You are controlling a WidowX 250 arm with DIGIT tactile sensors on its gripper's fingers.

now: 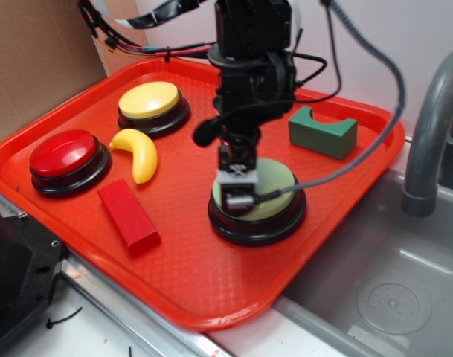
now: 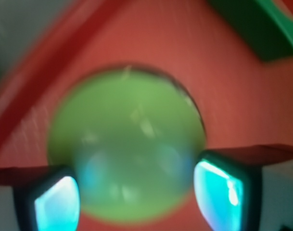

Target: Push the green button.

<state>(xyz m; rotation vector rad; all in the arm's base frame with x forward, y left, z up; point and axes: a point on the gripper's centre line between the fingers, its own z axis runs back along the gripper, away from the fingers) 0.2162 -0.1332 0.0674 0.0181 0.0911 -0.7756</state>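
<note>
Tool (image 1: 238,186) spread apart over the green button (image 1: 274,195); bare tray (image 1: 211,290) around it.

above green button (image 1: 274,195): taken by gripper (image 1: 237,192), fingers (image 2: 218,192) apart either side of dome
right-rear: green block (image 1: 323,132) near
left: banana (image 1: 139,154), red block (image 1: 128,215), open tray (image 1: 211,290) between
front: bare tray
</note>
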